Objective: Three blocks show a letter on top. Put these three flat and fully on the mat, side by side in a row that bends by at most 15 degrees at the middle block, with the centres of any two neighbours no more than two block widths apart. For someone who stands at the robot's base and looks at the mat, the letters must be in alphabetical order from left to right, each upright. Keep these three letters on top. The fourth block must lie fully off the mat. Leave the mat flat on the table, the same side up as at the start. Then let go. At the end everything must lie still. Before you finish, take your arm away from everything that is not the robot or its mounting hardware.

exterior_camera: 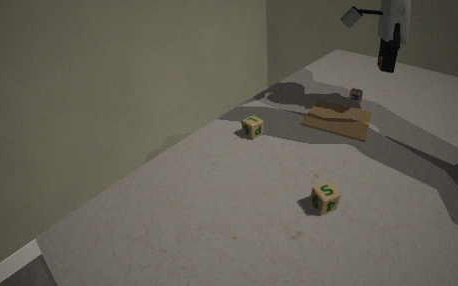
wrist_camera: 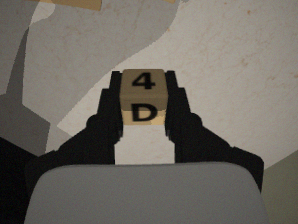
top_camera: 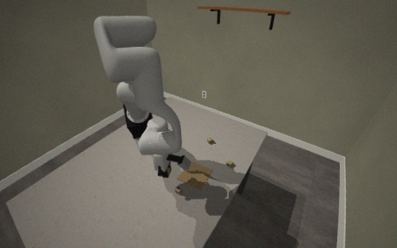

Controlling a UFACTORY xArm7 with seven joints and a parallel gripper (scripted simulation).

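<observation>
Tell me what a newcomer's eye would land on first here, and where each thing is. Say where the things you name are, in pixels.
Probably the big pale arm (top_camera: 140, 65) (exterior_camera: 394, 20), left of centre in the top view, its jaws gripping a wooden block (wrist_camera: 143, 90) above the table. Next, the green S block (exterior_camera: 325, 199), nearest the exterior camera, and the brown mat (top_camera: 201, 168) (exterior_camera: 342, 128) farther back, with another block (top_camera: 178, 190) (exterior_camera: 356, 95) just beyond it.

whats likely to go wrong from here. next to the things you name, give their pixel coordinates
The held block (top_camera: 169, 172) (wrist_camera: 144, 89) is up in the air in the jaws, so a slip could tumble it and change its top face. The block with the blue R on its side (top_camera: 178, 190) (exterior_camera: 356, 95) sits close by the mat (top_camera: 201, 183) (exterior_camera: 342, 120), so a low approach might knock it or drag the mat.
</observation>
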